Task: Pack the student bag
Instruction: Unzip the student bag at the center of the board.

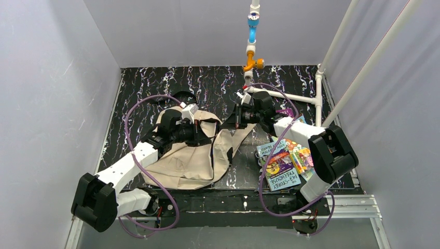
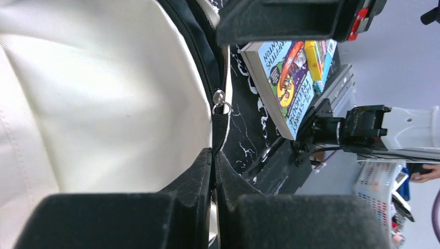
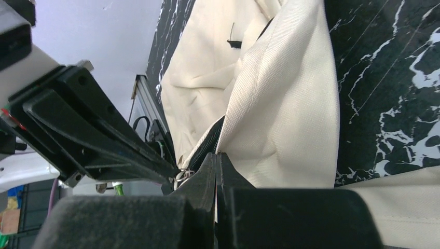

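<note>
Student bag (image 1: 181, 166) lies flat on the black marbled desk (image 1: 150, 83), left of centre, with one beige panel spread toward the middle. Top view: books (image 1: 284, 165) sit in a loose stack well apart on the right, by the right arm's base, none in the bag yet. Both arms reach in over the bag's right side, left end effector (image 1: 203, 134) and right end effector (image 1: 232, 127) close together; finger state not readable from up here. Left wrist view: left end effector (image 2: 214, 158) is pressed together, pinching the black zip pull (image 2: 220, 127) just below the metal slider (image 2: 219, 101). Beige fabric fills the left, and the books show beyond on the desk. Pull looks taut, so probably gripped to run the zip. Right wrist view: right end effector (image 3: 216, 161) is pressed together, pinching the bag's beige edge right beside the zip track (image 3: 207, 139), with the other arm's fingers just beside it. Likely an anchor grip so the fabric holds while the slider moves instead of the whole bag dragging. Judged step: working the zip, early in the task. Risk: soft fabric bunching at the slider, or the pull slipping out
</note>
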Controlling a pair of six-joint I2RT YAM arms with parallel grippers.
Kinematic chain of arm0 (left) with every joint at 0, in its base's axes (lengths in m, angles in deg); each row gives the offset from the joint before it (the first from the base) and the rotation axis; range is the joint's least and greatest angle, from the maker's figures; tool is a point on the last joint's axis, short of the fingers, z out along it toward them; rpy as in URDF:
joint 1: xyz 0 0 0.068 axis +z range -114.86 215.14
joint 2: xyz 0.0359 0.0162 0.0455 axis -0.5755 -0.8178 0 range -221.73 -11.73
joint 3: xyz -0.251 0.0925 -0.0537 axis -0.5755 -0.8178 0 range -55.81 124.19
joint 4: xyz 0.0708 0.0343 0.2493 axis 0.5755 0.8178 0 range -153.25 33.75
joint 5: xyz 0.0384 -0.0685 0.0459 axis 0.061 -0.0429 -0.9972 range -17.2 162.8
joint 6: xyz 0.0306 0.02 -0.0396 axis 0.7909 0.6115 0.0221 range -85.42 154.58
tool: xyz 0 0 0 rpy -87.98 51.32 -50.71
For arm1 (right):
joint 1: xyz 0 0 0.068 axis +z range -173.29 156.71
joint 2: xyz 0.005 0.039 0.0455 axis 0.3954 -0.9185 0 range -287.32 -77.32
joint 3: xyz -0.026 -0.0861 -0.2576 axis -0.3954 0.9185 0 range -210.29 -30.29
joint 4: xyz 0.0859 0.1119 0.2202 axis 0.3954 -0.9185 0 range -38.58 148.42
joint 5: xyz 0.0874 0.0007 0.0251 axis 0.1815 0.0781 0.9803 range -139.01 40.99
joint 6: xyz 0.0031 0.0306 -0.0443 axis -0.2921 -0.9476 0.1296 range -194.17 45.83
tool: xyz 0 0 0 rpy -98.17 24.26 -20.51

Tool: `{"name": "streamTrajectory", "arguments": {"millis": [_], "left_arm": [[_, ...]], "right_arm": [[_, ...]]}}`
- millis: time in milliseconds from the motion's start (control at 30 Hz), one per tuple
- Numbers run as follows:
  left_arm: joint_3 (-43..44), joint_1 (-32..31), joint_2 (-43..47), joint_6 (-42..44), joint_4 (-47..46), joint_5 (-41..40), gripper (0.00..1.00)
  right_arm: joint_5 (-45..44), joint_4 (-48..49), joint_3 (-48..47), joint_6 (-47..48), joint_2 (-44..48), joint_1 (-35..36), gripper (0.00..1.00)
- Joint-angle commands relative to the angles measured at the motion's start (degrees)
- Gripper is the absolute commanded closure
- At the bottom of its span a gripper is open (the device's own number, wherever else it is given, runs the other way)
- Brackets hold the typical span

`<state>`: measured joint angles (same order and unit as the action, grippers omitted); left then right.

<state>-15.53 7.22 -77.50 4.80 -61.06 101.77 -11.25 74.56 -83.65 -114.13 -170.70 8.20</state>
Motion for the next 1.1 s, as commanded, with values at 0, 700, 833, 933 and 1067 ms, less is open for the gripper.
{"name": "streamTrajectory", "arguments": {"millis": [0, 700, 833, 933, 1067], "left_arm": [[-2.34, 0.02, 3.30, -4.52, -0.05, 3.24, 1.00], [-1.15, -6.53, 10.84, 4.70, 23.97, -8.42, 1.00], [-1.92, -6.53, 15.47, 4.09, 29.43, -7.07, 1.00], [-2.12, -7.39, 19.90, 1.55, 29.90, -7.37, 1.00], [1.21, -7.36, 23.23, 0.51, 36.84, -14.87, 1.00]], "right_arm": [[-6.71, -2.93, -4.53, -0.33, -0.30, -0.90, 0.99], [-28.76, 6.99, -6.39, -18.84, 0.50, -4.34, 0.99], [-28.38, 4.32, -8.65, -15.95, -0.68, -4.93, 0.99], [-27.95, 4.03, -9.66, -14.42, -1.40, -5.03, 0.99], [-25.51, 3.38, -10.93, -12.49, -3.07, -5.19, 0.99]]}}
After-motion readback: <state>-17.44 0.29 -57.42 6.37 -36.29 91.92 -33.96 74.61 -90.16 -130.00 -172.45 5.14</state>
